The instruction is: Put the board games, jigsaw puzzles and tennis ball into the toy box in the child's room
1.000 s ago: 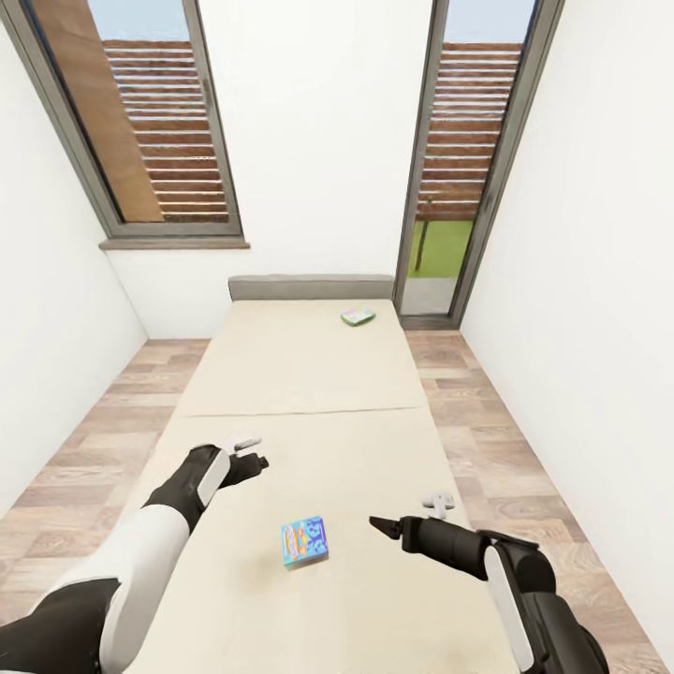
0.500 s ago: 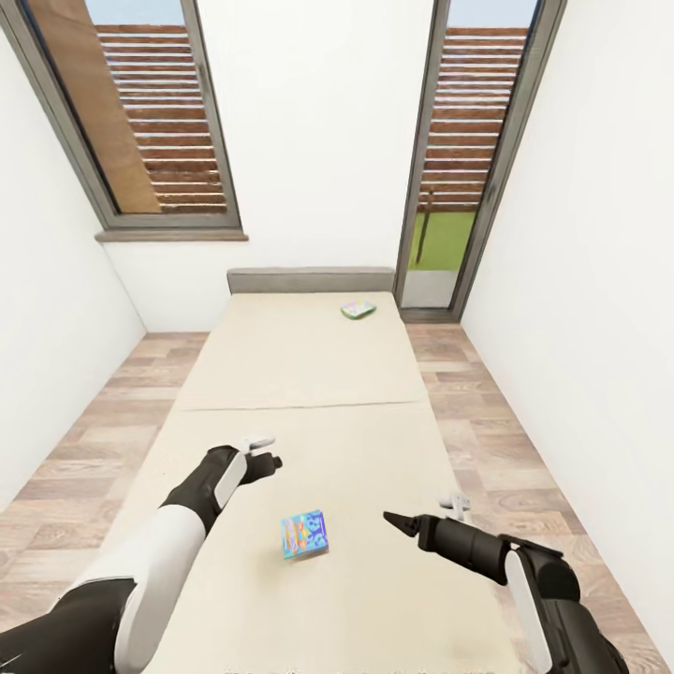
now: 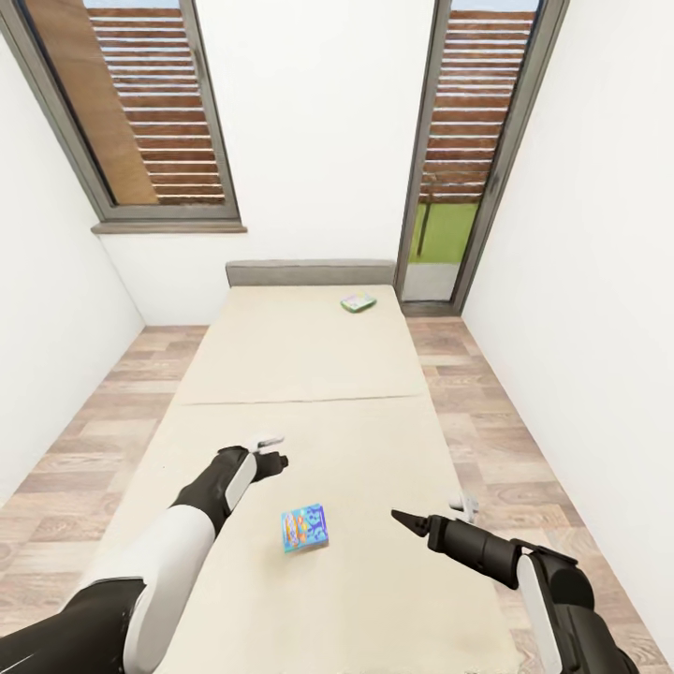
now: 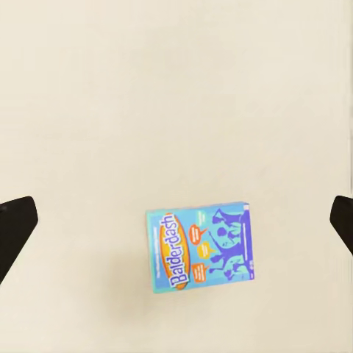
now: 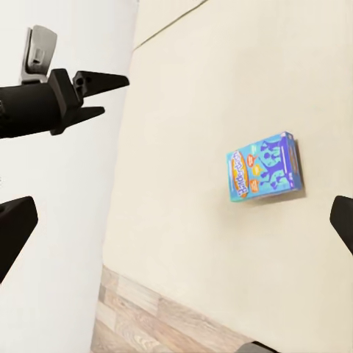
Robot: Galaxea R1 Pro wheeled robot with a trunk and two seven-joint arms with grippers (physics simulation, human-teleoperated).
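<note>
both arms have eased to the right; left gripper (image 3: 273, 453) and right gripper (image 3: 404, 520) spread empty. blue board game (image 3: 305, 528) between them, second game (image 3: 358, 302) at one o'clock, neither lifted yet.

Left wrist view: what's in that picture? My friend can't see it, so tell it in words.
A blue Balderdash board game lies flat on the cream bed. The left claw hangs open above it, its two dark fingertips poking in at the picture's sides, not touching the box.

Arms: white upper shells, black forearms | wrists: white side panels | left gripper (image 3: 278, 460), right gripper (image 3: 404, 519): black pointed fingers, small grey-white mounts.
</note>
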